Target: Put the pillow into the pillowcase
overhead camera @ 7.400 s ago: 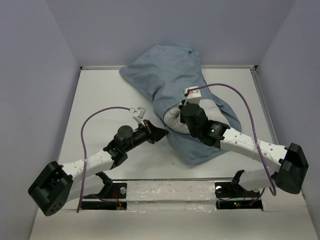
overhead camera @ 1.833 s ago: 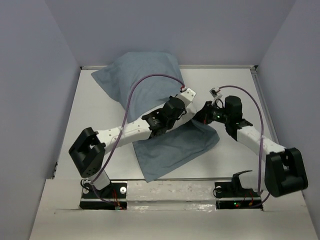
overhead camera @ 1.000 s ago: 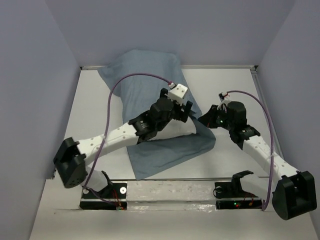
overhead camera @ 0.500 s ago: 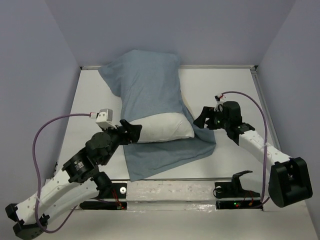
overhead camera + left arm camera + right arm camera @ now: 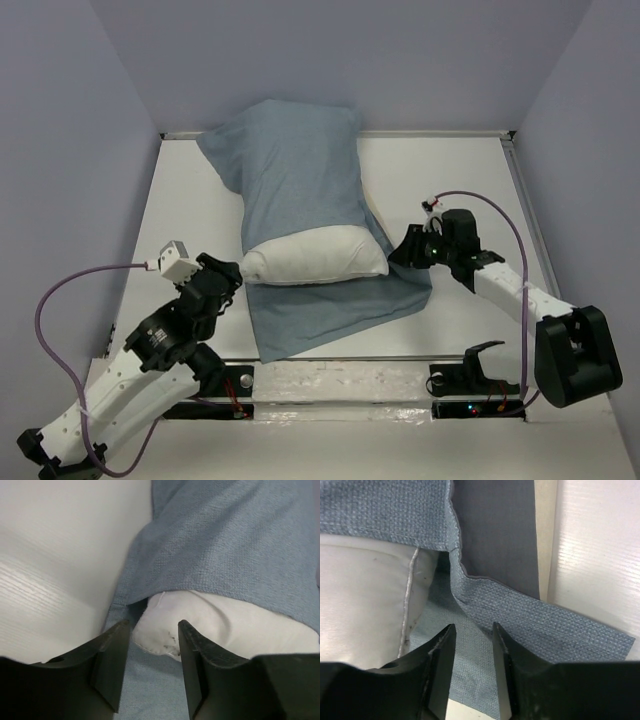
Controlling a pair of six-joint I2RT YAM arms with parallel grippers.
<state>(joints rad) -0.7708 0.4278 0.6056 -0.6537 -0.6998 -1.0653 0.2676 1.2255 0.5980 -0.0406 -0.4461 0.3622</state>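
Note:
The pillowcase (image 5: 290,165) lies in the middle of the table, blue-grey, with its lower flap (image 5: 330,305) spread toward me. The white pillow (image 5: 315,257) pokes out of its mouth, the rest hidden inside. My left gripper (image 5: 228,272) is at the pillow's left corner (image 5: 160,630), jaws apart with the corner just beyond the tips and pillowcase cloth (image 5: 225,540) around it. My right gripper (image 5: 400,252) hovers at the pillow's right end (image 5: 360,595), jaws narrowly apart over the flap cloth (image 5: 520,620), gripping nothing that I can see.
The white table (image 5: 190,200) is bordered by a raised rim at the back (image 5: 450,133) and lavender walls on three sides. Purple cables loop off both wrists. Both arm bases stand at the near edge.
My left arm has swung off the pillow and moved across to the left, its jaws narrowing at the pillow's corner. The right gripper's jaws have opened partway; pillow and pillowcase stay put.

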